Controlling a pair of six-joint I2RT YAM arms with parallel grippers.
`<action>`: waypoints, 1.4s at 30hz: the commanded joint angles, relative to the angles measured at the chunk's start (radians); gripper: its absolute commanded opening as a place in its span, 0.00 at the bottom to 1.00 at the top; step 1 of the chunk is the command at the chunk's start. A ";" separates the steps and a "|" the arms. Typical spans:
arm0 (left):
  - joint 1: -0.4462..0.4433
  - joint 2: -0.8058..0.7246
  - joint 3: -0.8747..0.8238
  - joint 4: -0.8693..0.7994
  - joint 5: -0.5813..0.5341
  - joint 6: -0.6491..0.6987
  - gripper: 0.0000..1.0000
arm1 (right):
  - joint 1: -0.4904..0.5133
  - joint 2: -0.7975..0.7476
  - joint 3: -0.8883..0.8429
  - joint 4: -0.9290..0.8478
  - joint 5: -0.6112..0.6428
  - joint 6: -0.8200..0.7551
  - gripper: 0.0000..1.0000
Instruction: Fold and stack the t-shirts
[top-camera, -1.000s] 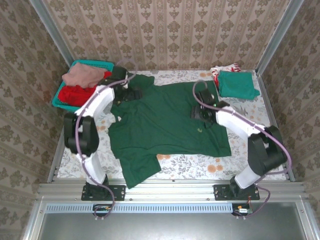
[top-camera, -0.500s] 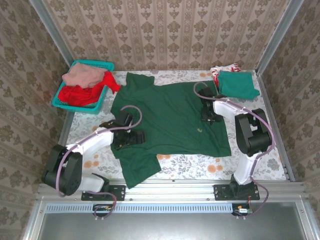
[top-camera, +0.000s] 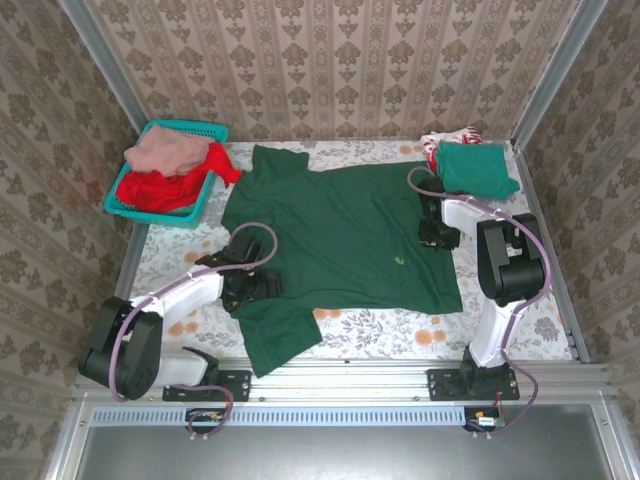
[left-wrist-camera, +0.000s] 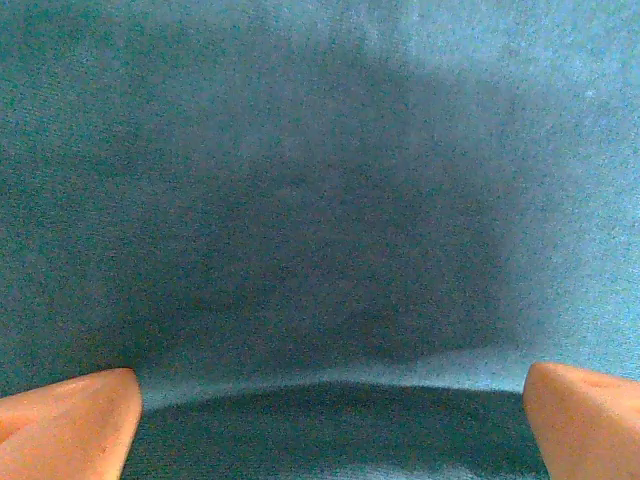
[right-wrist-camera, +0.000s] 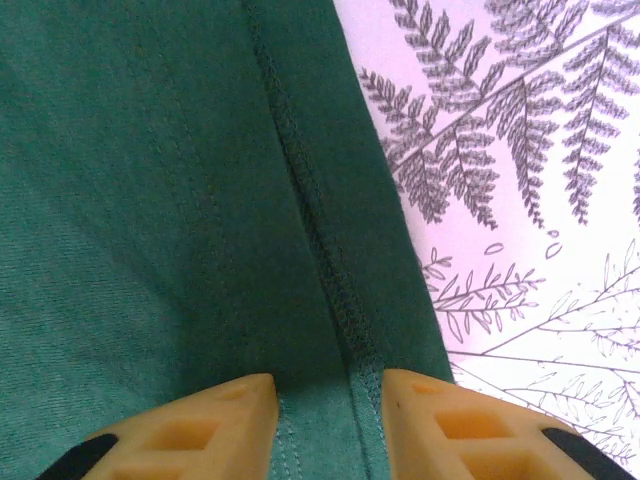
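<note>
The dark green t-shirt (top-camera: 340, 240) lies spread flat across the middle of the floral table (top-camera: 400, 328), collar toward the left, and both arms are down on it. The left gripper (top-camera: 262, 285) sits low over the shirt's left side, near the sleeve, and from its wrist the orange fingers (left-wrist-camera: 65, 425) are spread as wide as the view allows, with nothing but green cloth beneath and nothing between them. Over on the right edge, the right gripper (top-camera: 437, 236) is at the hem, and here's the close look: its yellow fingers (right-wrist-camera: 200, 425) stand close together, one either side of the stitched seam, fern-print cloth just beside. Whether they actually bite the fabric, I cannot tell. At the far right corner, a folded teal-green t-shirt (top-camera: 478, 170) rests on a white-red one (top-camera: 445, 140). Far left, the teal basket (top-camera: 190, 130) holds a dusty pink t-shirt (top-camera: 165, 150) piled on a red one (top-camera: 160, 192).
</note>
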 joint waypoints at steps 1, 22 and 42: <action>0.008 0.000 0.017 0.001 -0.026 -0.003 1.00 | -0.010 0.030 0.019 -0.041 -0.036 -0.016 0.33; 0.075 -0.033 -0.006 -0.026 -0.024 0.014 1.00 | -0.028 -0.055 0.040 -0.046 -0.011 -0.082 0.00; 0.106 -0.053 -0.011 -0.031 -0.010 0.033 1.00 | -0.023 0.039 0.068 -0.062 -0.061 -0.126 0.38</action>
